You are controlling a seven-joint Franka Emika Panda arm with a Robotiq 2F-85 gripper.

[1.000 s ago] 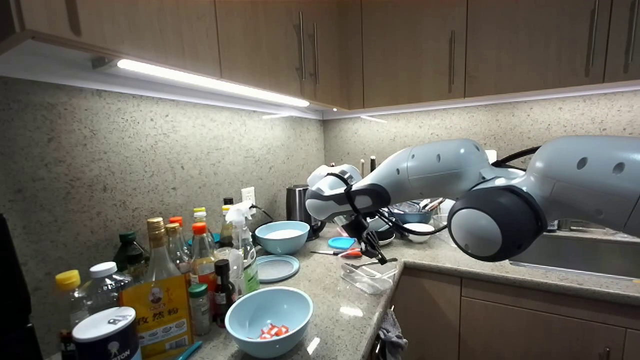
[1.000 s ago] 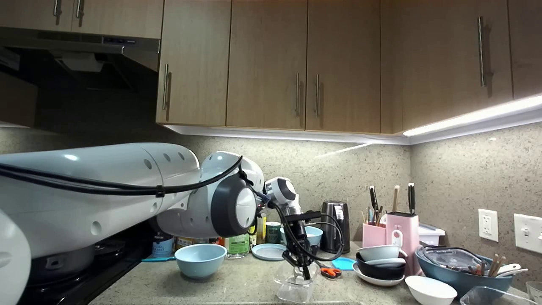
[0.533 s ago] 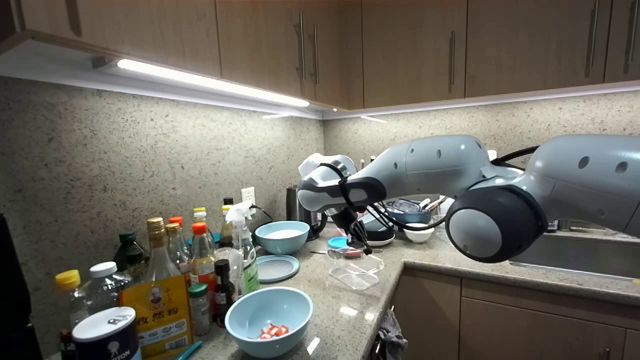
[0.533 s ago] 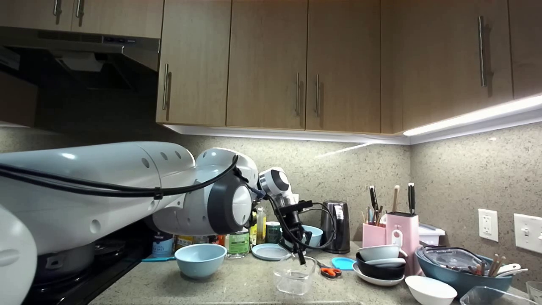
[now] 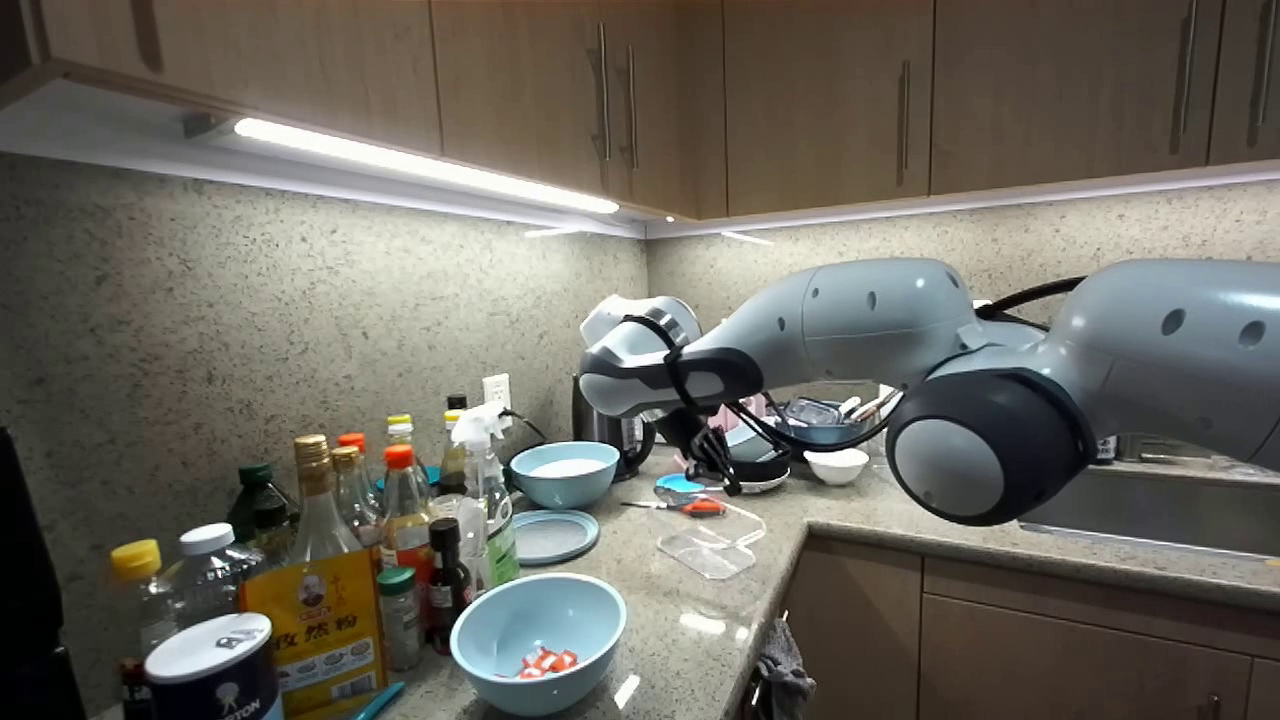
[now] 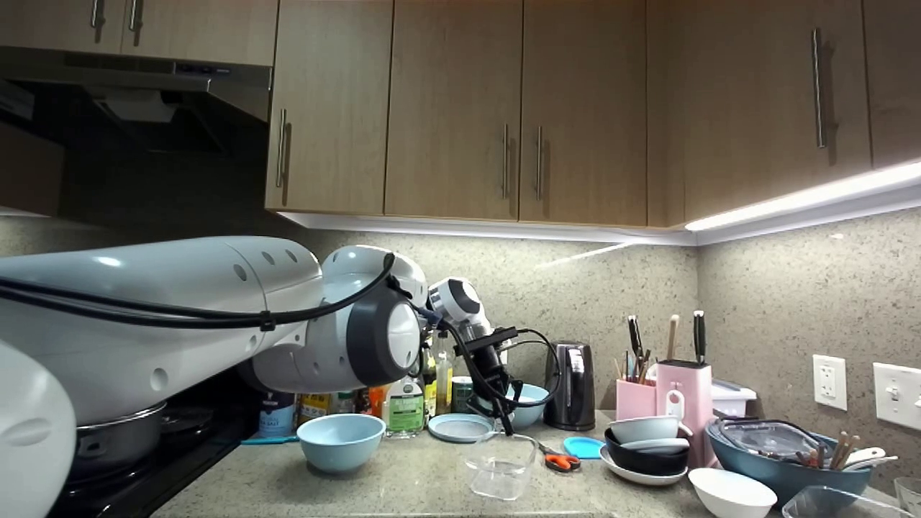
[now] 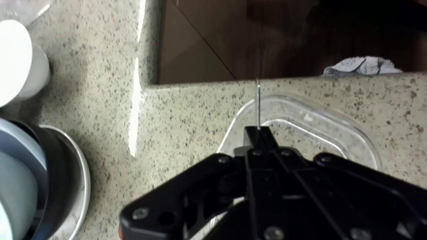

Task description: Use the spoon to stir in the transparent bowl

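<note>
Little bare counter (image 7: 186, 130) between transparent bowl (image 6: 500, 473) and edge (image 7: 206, 84), tool (image 7: 259, 130) tight on spoon (image 7: 258, 105)

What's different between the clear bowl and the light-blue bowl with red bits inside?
The clear bowl is colourless and see-through, while the light-blue bowl is opaque. The clear bowl has a base with blunt corners; the light-blue bowl is smoothly round. Both stand upright on the counter, open at the top.

Cupboards (image 6: 453, 108), a sink (image 5: 1170, 512), a range hood (image 6: 144, 78) and, in shadow, probably a stove (image 6: 183, 471) show a kitchen.
</note>
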